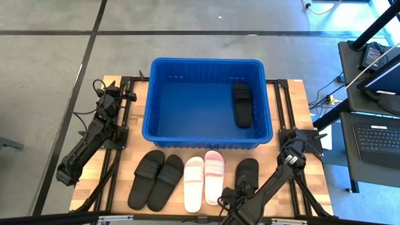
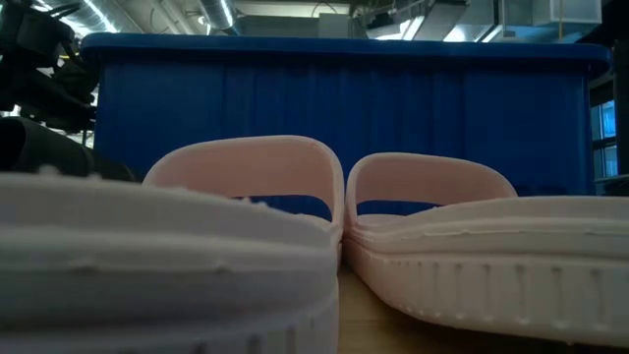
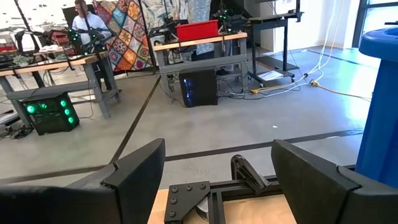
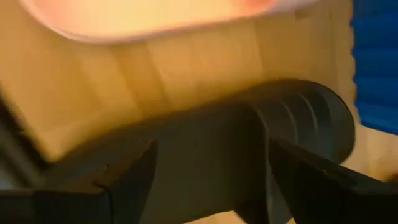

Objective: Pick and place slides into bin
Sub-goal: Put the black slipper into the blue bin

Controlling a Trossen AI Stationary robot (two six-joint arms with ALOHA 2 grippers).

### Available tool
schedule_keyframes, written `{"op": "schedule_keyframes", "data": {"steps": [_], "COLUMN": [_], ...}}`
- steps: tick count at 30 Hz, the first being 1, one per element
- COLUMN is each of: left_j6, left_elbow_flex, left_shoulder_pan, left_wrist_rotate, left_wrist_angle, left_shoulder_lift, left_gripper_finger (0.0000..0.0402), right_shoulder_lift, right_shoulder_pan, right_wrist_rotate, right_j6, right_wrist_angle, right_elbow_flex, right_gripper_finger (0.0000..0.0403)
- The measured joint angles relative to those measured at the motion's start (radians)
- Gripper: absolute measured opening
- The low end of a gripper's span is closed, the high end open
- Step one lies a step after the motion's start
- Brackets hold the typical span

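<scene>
On the wooden table (image 1: 290, 106), seen from above, we find the large blue ribbed plastic bin (image 1: 207, 103) holding one black slide sandal (image 1: 242, 104), lengthwise toward the far wall. Before the bin lie a black pair (image 1: 155, 179), a pale pink/white pair (image 1: 204, 179) and a single black slide (image 1: 246, 175), all lengthwise toward it. The right tool (image 1: 232, 199) hovers at that single slide's heel; the left tool (image 1: 112, 94) waits beside the bin.

At table height, the pale straps fill our view.

From the wrists, both tools stand apart, gripping nothing.
</scene>
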Motion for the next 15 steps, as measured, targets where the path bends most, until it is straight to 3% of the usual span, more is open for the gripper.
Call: {"op": "schedule_keyframes", "data": {"steps": [15], "left_j6": [0.000], "left_elbow_flex": [0.000], "left_shoulder_pan": [0.000], "left_wrist_rotate": [0.000], "left_wrist_angle": [0.000], "left_shoulder_lift": [0.000], "left_gripper_finger": [0.0290], "right_shoulder_lift": [-0.001], "right_shoulder_pan": [-0.003], "right_wrist_rotate": [0.018], "right_j6": [-0.044], "right_wrist_angle": [0.001], "right_elbow_flex": [-0.082], "right_gripper_finger": [0.0305]}}
